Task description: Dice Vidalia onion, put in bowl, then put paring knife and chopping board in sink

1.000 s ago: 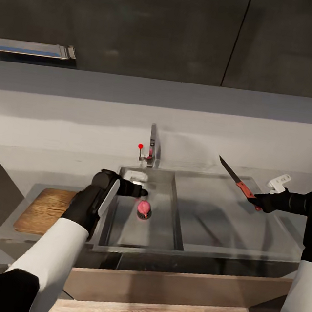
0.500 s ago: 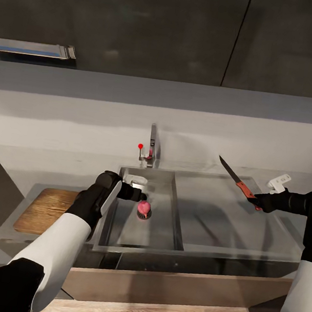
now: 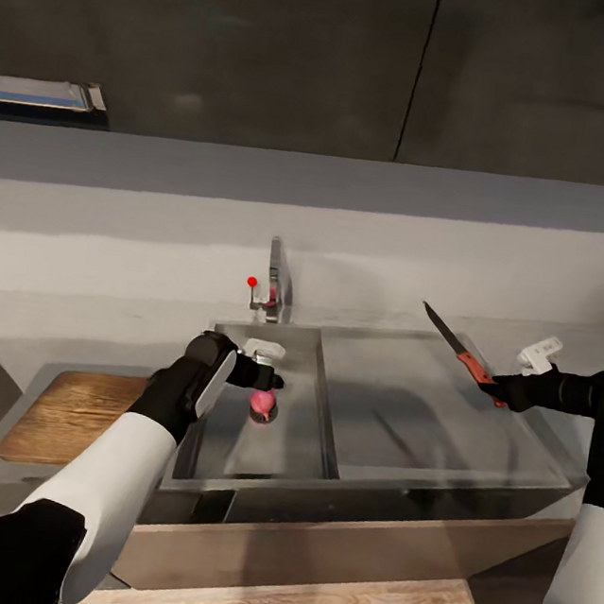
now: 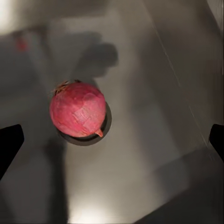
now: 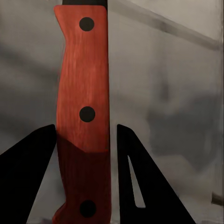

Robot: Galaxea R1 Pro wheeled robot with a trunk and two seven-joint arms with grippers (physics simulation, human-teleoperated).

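Chopping board (image 3: pixel 73 410) lies flat on the grey surface (image 3: pixel 98 328) at lower left of the head view, just beside the sink (image 3: pixel 322 438), ready for dicing. Left gripper (image 3: pixel 269 374) hangs over the basin, directly above the Vidalia onion (image 3: pixel 262 402); in the left wrist view the onion (image 4: pixel 78 113) sits on the round drain (image 4: pixel 103 131), and the fingers (image 4: pixel 9 144) are spread wide at both frame edges, nothing held, likely lined up to drop onto it. Tap (image 3: pixel 273 284) stands behind the basin. Right gripper (image 3: pixel 498 395), right of center, is clamped on the paring knife (image 3: pixel 456 346) by its red handle (image 5: pixel 84 116), blade pointing up-left over the drainboard, probably parked clear of the reach.
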